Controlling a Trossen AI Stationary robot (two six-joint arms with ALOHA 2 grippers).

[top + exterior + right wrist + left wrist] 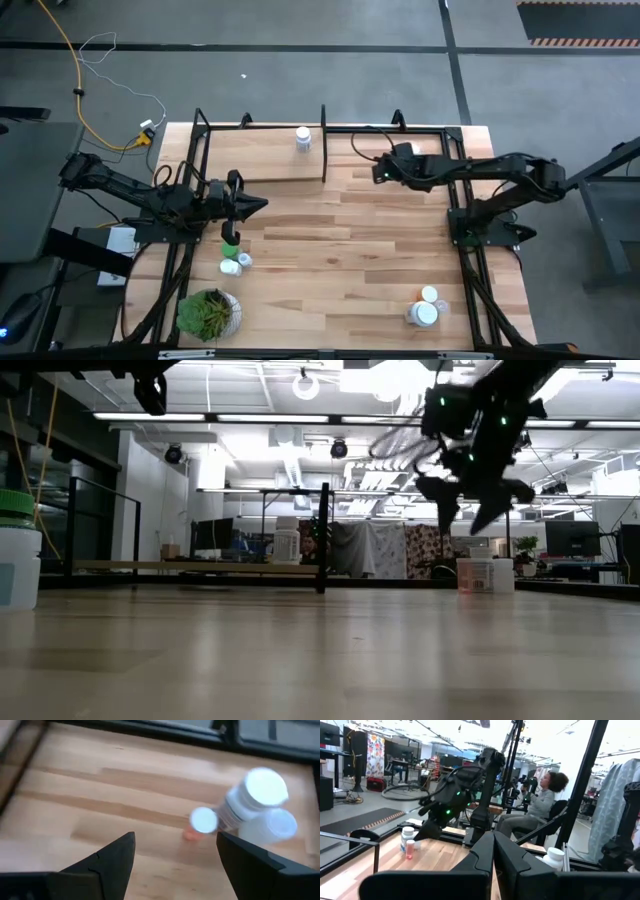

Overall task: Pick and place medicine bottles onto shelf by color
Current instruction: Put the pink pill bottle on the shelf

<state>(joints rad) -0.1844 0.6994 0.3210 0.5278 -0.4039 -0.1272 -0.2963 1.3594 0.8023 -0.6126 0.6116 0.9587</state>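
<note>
The shelf (262,160), a light plank in a black rod frame, stands at the far left of the table, with one white bottle (303,139) upright on it. A green bottle (231,238) and two white bottles (237,264) stand on the table near my left gripper (258,205), which hovers shut just beyond them, touching nothing. My right gripper (385,168) hangs open in the air right of the shelf (465,510). Its wrist view shows a small orange bottle (200,823) with a white cap beside two white bottles (256,795); these stand at the far right (425,307).
A potted leafy plant (208,312) sits at the near left corner. Black frame rails run along both table sides. The middle of the tabletop (350,250) is bare wood. A person (540,805) sits in the room beyond the table.
</note>
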